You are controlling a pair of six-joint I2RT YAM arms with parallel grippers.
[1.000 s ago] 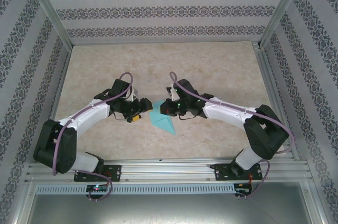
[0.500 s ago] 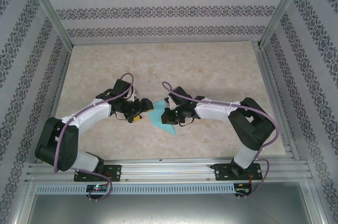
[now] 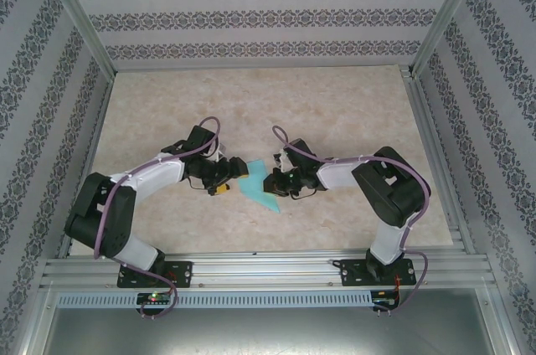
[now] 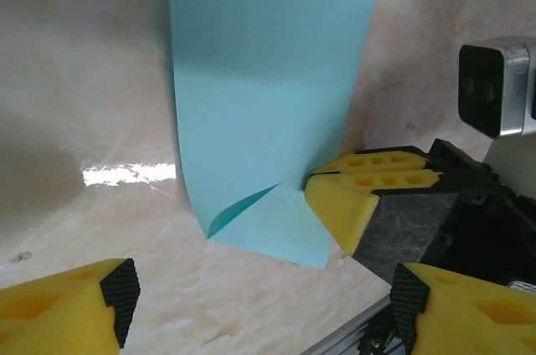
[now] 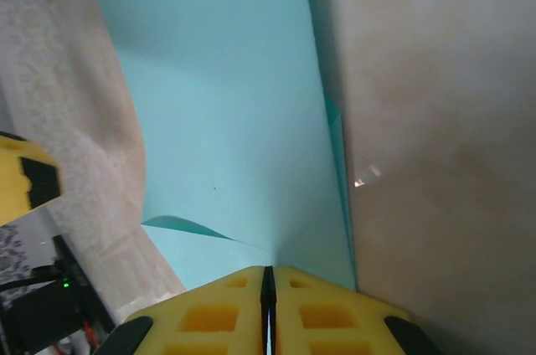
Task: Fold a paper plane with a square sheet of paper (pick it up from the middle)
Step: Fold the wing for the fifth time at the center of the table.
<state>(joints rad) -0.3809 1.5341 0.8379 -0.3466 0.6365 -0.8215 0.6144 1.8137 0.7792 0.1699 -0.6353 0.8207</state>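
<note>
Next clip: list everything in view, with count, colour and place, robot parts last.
paper: one, turquoise, partly folded, on the table between the grippers
table: one, beige marbled, under the paper
walls: three, white with grey pattern, around the table
rail: one, silver, near edge
left gripper: one, yellow fingers, open, left of the paper
right gripper: one, yellow fingers, shut on the paper
</note>
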